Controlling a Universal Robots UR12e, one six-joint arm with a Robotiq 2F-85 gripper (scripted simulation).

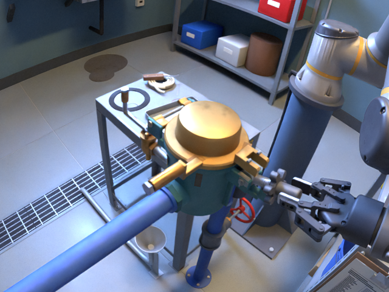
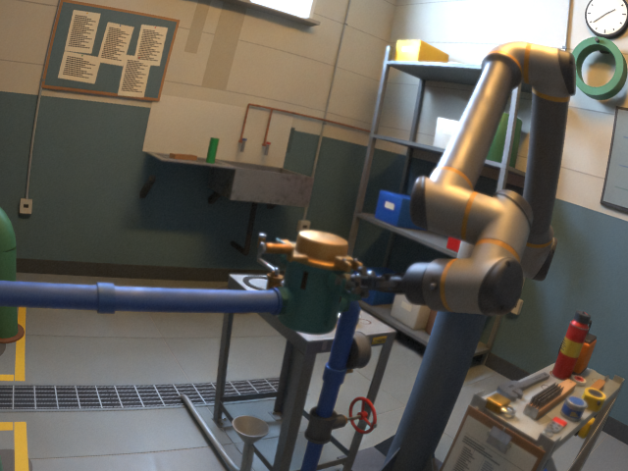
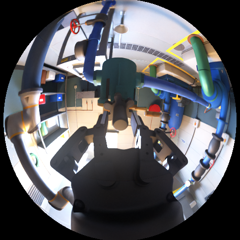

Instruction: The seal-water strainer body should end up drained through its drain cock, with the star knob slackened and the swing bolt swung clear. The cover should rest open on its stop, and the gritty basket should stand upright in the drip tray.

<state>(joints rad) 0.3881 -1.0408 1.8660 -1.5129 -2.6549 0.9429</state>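
My gripper (image 1: 290, 190) (image 3: 118, 119) is level with the grey star knob (image 1: 276, 187) (image 3: 119, 111) on the right side of the teal strainer body (image 1: 201, 188) (image 2: 309, 294); its fingers are open, standing on either side of the knob's stem, and it holds nothing. The swing bolt (image 1: 256, 180) lies out sideways below the cover's forked brass lug (image 1: 253, 158). The brass cover (image 1: 205, 132) (image 2: 319, 246) sits closed on the body. The drip tray (image 1: 166, 110) lies on the table behind. The basket is hidden.
The blue pipe (image 1: 94, 242) runs from the body toward the lower left. A red handwheel (image 1: 242, 210) and a funnel (image 1: 150, 240) sit below. The arm's blue pedestal (image 1: 292, 151) stands right of the strainer, and shelving (image 1: 245, 41) stands behind it.
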